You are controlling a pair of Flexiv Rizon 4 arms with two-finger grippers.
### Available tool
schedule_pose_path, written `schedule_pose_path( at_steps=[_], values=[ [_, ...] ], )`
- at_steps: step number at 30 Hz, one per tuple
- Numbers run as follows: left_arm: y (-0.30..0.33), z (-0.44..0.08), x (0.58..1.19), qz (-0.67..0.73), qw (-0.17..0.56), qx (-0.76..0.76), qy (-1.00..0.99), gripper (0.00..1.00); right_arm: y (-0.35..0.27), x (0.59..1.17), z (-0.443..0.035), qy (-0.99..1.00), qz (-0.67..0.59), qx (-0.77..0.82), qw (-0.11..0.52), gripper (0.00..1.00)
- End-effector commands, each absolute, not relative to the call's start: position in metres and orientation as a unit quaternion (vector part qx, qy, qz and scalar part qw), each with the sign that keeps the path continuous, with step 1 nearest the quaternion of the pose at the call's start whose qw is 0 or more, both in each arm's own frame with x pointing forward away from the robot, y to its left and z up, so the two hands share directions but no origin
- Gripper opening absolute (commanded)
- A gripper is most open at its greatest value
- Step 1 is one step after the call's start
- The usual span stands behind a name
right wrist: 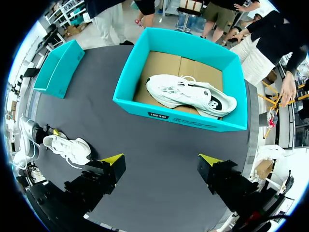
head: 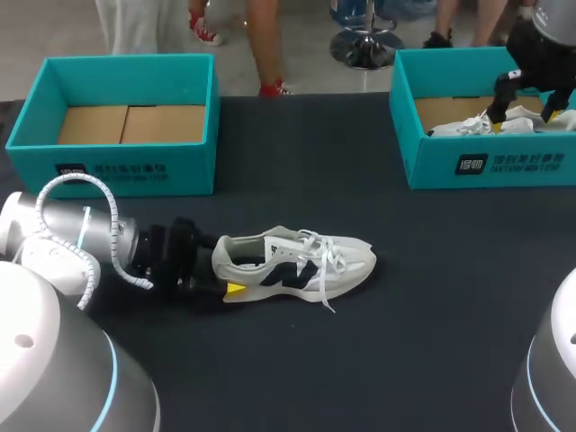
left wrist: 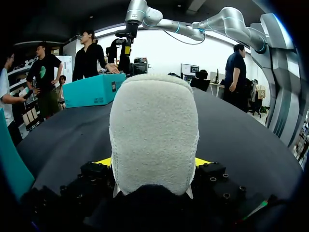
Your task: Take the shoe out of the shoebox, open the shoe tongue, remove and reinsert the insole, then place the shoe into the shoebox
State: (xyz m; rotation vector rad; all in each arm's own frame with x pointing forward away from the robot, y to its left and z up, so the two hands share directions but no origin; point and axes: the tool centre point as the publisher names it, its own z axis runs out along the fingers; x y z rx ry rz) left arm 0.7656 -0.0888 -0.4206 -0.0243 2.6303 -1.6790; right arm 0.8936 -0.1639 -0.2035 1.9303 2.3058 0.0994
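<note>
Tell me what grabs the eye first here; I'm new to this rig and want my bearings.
A white sneaker lies on its sole mid-table, its heel clamped in the left pincer. At the table's far side the right pincer hangs open above the right teal shoebox, where a second white shoe lies. The left teal shoebox holds no shoe.

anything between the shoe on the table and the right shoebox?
No, just bare table between the shoe and the right shoebox, per the head view.
</note>
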Motion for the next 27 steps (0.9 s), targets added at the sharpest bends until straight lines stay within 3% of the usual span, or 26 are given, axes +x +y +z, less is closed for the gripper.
schedule_pose_path(
  at_steps=[1,21,27],
  values=[
    [-0.089,-0.422,0.767,-0.536,0.011,-0.008,0.844,0.0,-0.144,0.886,-0.197,0.74,0.024,0.667,0.086,1.0],
    [-0.089,-0.422,0.767,-0.536,0.011,-0.008,0.844,0.0,-0.046,0.843,-0.197,0.696,0.027,0.717,0.039,1.0],
    [-0.089,-0.422,0.767,-0.536,0.011,-0.008,0.844,0.0,-0.046,0.843,-0.197,0.696,0.027,0.717,0.039,1.0]
  ],
)
